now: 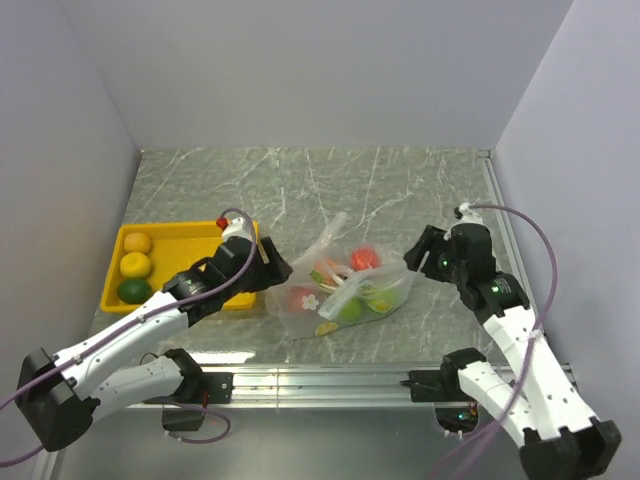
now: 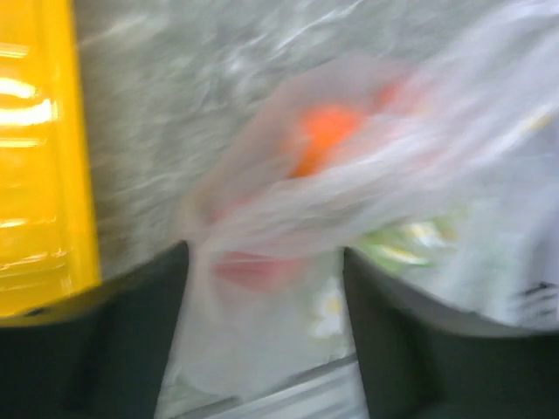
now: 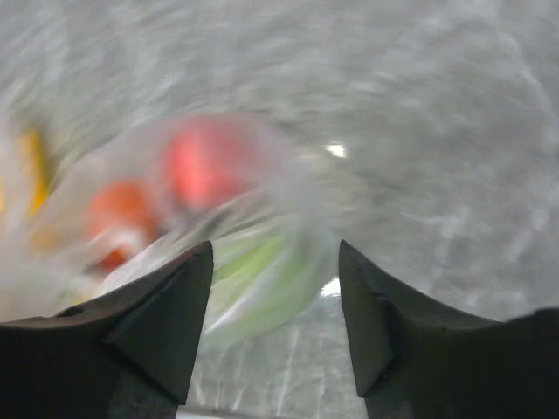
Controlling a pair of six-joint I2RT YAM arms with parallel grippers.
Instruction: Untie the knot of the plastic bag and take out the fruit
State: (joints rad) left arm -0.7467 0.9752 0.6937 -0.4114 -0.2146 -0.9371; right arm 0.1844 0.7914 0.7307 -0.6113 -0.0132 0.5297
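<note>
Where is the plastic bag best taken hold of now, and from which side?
Probably the thin strip standing up at the plastic bag's far-left top, pinched from the left by the left hand: it rises clear of the fruit, so only film gets caught.

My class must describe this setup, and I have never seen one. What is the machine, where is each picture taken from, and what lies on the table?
These are two robot arms, the left arm and the right arm, bolted at the table's edge. One picture looks down from above; the two blurred ones come from wrist cameras, showing the left fingers and the right fingers. On the table lie a plastic bag of fruit and a yellow tray with two yellow fruits and a green one. Both pairs stand open beside the bag; neither seems to grip it.
</note>
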